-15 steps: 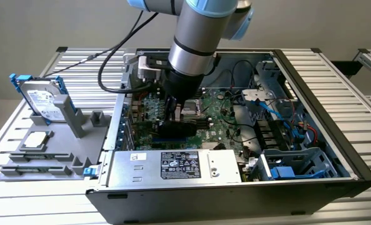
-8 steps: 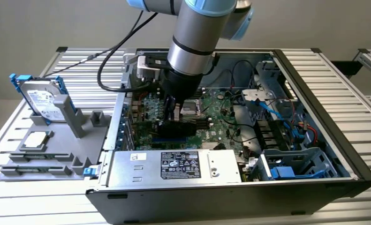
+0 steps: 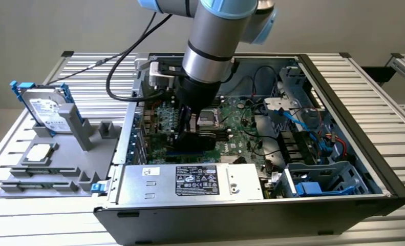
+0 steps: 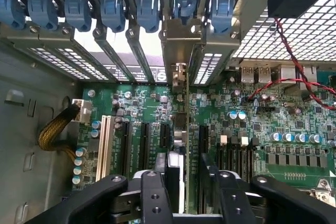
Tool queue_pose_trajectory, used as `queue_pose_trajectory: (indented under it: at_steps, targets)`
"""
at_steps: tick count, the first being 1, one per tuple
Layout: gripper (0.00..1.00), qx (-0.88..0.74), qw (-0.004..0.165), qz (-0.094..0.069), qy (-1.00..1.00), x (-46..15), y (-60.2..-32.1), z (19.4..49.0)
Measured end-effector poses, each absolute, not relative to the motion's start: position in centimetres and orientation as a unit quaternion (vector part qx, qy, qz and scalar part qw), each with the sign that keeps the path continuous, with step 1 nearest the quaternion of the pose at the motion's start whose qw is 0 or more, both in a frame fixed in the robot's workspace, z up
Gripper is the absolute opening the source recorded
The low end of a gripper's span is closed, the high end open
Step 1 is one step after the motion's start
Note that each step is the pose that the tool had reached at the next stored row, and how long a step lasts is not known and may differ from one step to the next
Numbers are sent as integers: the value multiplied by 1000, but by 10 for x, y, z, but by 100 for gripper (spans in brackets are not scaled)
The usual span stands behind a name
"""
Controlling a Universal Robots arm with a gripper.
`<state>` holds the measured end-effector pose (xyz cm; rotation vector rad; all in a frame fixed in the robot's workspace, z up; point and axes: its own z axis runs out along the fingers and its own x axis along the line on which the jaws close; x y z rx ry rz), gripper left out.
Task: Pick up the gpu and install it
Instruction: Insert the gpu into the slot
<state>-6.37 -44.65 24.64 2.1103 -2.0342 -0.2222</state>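
One slatted metal surface (image 3: 373, 87) carries the open computer case (image 3: 257, 225) and, at the exterior view's left, a grey rack (image 3: 59, 164) holding a hard drive (image 3: 44, 108); a plain wall (image 3: 52, 25) stands behind. Inside, the gpu (image 4: 181, 103) stands edgewise on the motherboard (image 4: 283, 124), the hand (image 4: 184, 177) straddling it with fingers (image 4: 153, 192) parted, not gripping.

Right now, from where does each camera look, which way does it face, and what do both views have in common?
Exterior view: sits above and outside the open computer case, looking down into it; the robot arm reaches in.
Wrist view: sits on the wrist, looking along the gripper at the gpu standing on edge over the board; both fingers show.
Shared: the green motherboard inside the case.
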Motion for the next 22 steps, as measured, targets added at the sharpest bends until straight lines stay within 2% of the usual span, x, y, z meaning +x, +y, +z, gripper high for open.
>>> queue_pose_trajectory:
  at_steps: [1,2,16,19,22]
  targets:
    - [41,714,100,-74,-689,-64,-447,246]
    - [47,714,100,-74,-689,-64,-446,247]
    - [47,714,101,-57,-691,-66,-443,247]
    - [47,714,98,-48,-692,-66,-443,247]
    - [47,715,84,-31,-694,-68,-443,247]
